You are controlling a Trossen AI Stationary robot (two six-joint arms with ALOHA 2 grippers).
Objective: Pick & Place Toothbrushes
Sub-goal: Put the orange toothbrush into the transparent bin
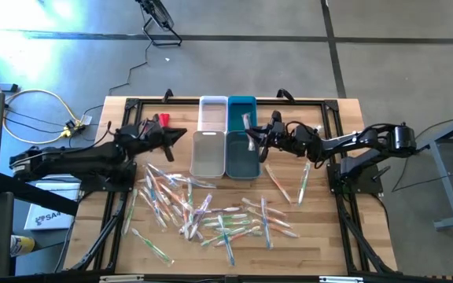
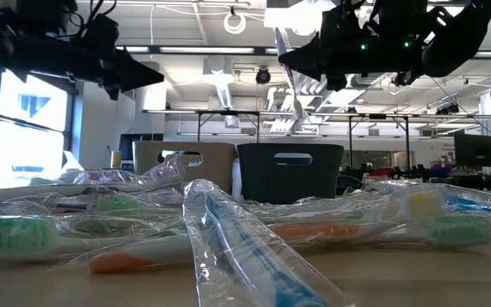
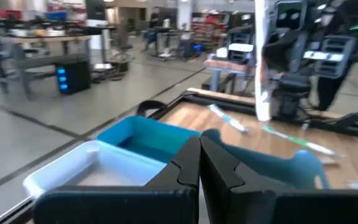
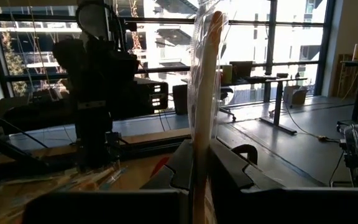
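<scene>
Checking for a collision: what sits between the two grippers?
In the high view, two white bins lie between the left gripper and the right gripper, which is above the two teal bins.

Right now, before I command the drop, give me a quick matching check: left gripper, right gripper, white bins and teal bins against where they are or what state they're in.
Things:
1. left gripper
2. right gripper
3. white bins
4. teal bins
5. loose toothbrushes

Places or states:
A. shut on a wrapped toothbrush, above the teal bins
B. scattered on the wooden table, nearer the front edge than the bins
C. shut and empty, just left of the white bins
D. the right-hand pair of bins
E. the left-hand pair of bins

Pairs: 1-C, 2-A, 3-E, 4-D, 5-B
</scene>
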